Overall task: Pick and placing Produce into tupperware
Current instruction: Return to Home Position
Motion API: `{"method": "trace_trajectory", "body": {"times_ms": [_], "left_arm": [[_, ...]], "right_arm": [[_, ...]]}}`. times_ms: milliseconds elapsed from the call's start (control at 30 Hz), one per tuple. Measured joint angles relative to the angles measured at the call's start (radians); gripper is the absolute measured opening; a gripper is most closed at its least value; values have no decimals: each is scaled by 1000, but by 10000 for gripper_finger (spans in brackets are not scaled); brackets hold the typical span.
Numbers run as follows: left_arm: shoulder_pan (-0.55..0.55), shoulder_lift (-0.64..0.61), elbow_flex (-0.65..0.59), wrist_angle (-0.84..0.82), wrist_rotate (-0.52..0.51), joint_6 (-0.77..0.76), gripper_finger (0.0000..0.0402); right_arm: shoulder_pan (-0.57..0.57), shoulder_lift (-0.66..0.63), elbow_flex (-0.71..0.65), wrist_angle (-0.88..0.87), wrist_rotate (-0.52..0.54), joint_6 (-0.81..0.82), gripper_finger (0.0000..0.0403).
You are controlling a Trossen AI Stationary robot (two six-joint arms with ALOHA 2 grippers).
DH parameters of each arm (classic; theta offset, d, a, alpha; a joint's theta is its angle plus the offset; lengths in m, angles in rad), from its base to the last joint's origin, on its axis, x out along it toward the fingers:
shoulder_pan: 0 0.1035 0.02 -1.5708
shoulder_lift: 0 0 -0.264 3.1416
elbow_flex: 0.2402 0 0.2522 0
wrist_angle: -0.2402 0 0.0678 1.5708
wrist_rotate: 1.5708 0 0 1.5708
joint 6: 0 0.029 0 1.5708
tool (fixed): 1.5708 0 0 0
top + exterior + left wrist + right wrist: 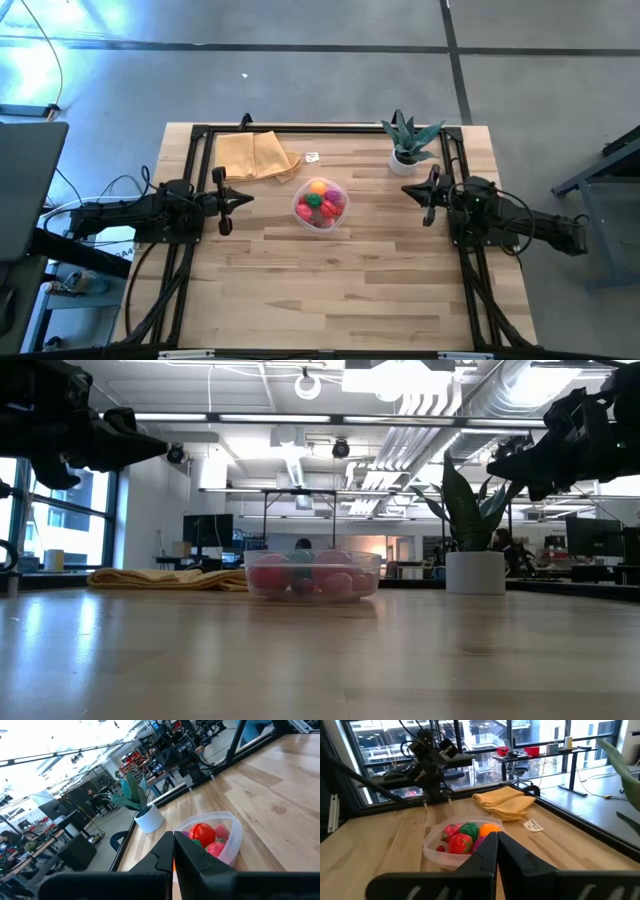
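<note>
On top of the wooden table (330,290) both dark arms reach in from the sides: left arm (130,215) along the left edge, right arm (520,225) along the right edge, each pointing twd the centre.

Left gripper (245,198): fingers pressed together w/ nothing btwn them, confirmed by its own wrist view (173,845). The low view shows it held up off the tabletop.

Right gripper (408,189): same story, fingers closed on nothing (497,840), also raised above the wood.

Folded yellow cloth (258,155) lies at the back of the table, behind the left gripper.

Spiky green plant (408,135) in a white pot (403,162) stands at the back right, just behind the right gripper.

Tupperware (296,207), round & clear, sits flat on the table btwn the two gripper tips, roughly mid-table. It is apart from both and touched by neither. Each wrist cam looks straight at it past its own closed fingertips, so it lies ahead of and below each claw.

Produce (320,200) is piled inside the tupperware: a red piece (461,842), a green one (469,829), an orange one (490,828), some pink pieces (216,849) and a tiny red cherry-like one (440,848) against the wall.

Small white tag (312,157) lies on the wood btwn the cloth and the tupperware.
</note>
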State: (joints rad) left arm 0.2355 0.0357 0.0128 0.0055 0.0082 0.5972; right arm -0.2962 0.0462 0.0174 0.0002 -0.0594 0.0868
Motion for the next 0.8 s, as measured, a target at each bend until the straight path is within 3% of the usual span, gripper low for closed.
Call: {"method": "trace_trajectory", "body": {"times_ms": [800], "left_arm": [[0,0,0,0,0,0,3]], "right_arm": [[0,0,0,-1,0,44,0]]}}
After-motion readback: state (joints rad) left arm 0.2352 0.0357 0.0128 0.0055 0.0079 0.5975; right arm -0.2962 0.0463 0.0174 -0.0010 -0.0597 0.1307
